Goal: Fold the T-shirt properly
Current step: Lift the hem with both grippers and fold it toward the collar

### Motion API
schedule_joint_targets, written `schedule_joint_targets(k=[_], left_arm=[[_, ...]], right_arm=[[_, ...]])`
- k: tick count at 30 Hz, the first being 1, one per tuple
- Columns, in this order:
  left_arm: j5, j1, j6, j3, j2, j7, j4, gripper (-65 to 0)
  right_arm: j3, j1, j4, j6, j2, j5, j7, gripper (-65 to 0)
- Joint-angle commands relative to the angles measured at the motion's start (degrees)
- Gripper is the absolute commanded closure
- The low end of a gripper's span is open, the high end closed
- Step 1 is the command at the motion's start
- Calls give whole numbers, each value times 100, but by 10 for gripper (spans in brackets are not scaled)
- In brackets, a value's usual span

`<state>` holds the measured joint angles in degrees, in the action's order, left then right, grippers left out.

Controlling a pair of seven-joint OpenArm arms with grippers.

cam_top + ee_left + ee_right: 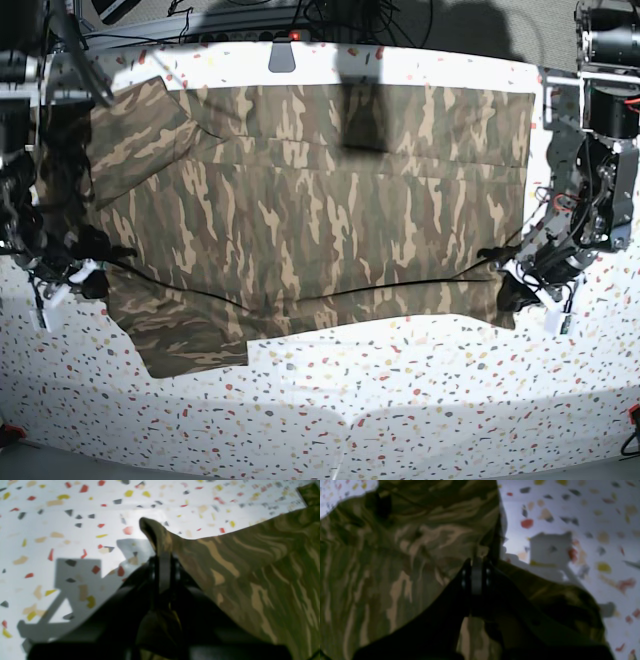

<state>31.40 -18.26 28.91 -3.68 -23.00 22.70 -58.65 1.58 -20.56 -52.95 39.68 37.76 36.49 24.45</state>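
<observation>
T-shirt spread flat on tabletop, long axis side to side | left claw clamped on one near-edge corner | right claw clamped on other | bulk of cloth lies beyond both claws, equally near

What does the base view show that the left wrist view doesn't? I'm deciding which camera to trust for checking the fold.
Only the base view shows the whole T-shirt spread across the speckled table, its sleeve at one end, the fold line running across the lower part, and the right gripper at the opposite edge.

Only the left wrist view shows the pinch up close: the left gripper shut on a raised peak of cloth.

Both show camouflage fabric on the table, held at its edge by the left gripper.
</observation>
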Motion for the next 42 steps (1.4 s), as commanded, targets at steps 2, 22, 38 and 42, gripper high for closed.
schedule_joint_targets(k=[2, 22, 38, 42], left_arm=[[192, -72, 28, 50, -83, -175, -114, 0], [323, 1580, 157, 1294, -83, -35, -2037, 0], [269, 2726, 389, 1838, -81, 4, -2905, 0], [256, 2793, 389, 1838, -83, 96, -2905, 0]], right_arm=[[369, 118, -529, 32, 109, 142, -72, 0], [2535, 2730, -2955, 32, 79, 341, 197, 0], [3324, 3709, -3493, 32, -557, 251, 236, 0], [3757, 3709, -3495, 32, -894, -57, 238, 0]])
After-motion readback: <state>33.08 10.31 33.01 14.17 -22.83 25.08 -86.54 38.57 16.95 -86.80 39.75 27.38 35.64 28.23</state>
